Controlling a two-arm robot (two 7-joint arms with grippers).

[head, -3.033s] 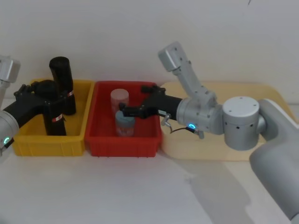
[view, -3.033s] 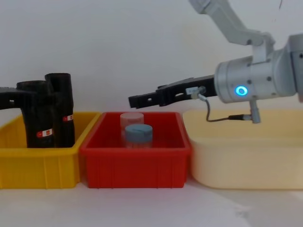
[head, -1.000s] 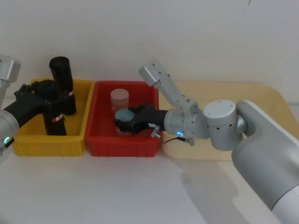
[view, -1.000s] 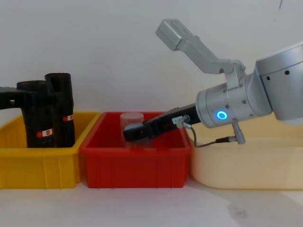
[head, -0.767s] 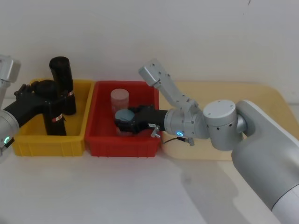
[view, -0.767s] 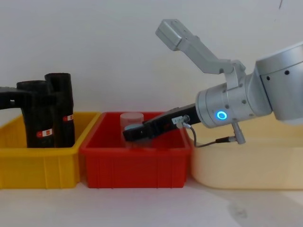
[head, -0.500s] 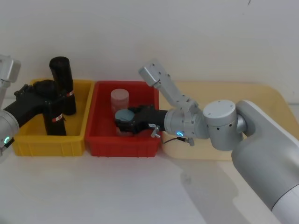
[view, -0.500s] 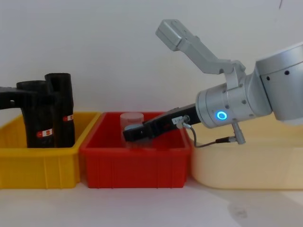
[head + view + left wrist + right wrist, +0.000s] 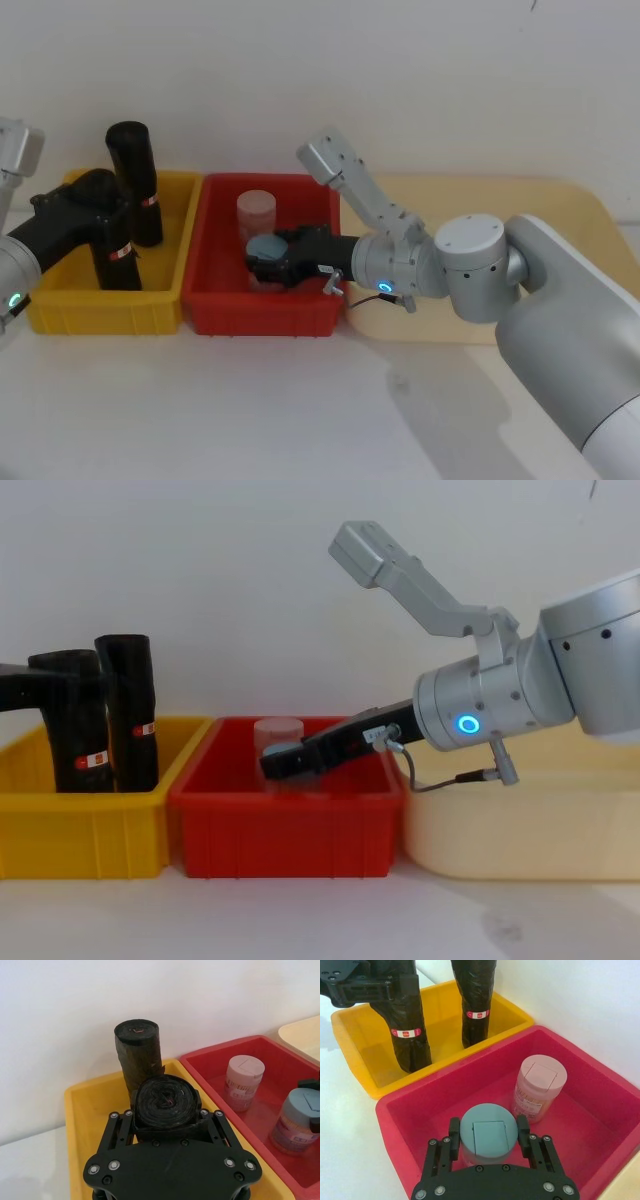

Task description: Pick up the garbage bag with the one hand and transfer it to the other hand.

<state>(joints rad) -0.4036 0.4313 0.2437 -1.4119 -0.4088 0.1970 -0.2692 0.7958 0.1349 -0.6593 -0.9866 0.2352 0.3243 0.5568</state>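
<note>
1. Garbage bag (image 9: pixel 115 265): the nearer of two look-alike rolls, stood upright in the yellow bin (image 9: pixel 100 310) at the left of the head frame. The second roll (image 9: pixel 132 170) stood just behind it, untouched.
2. Left pincer (image 9: pixel 102 200) was closed around the top of the near roll, one jaw on each side. The grasp looked made.
3. Lift was not done, as far as I could judge: in the right wrist view the roll's base sat down on the bin floor.
4. Right pincer (image 9: pixel 268 262) was at frame centre, down in the red bin (image 9: pixel 260 318). It was closed on the blue-lid jar (image 9: pixel 488 1132), jaws pressed against both sides of the lid. That jar isn't a task item, so the receiving side was occupied and well apart from the roll.
5. Progress: first step only. Left to do:
   - raise the roll clear of the bin
   - free and open the right pincer
   - bring both together
   - right takes hold, left lets go
</note>
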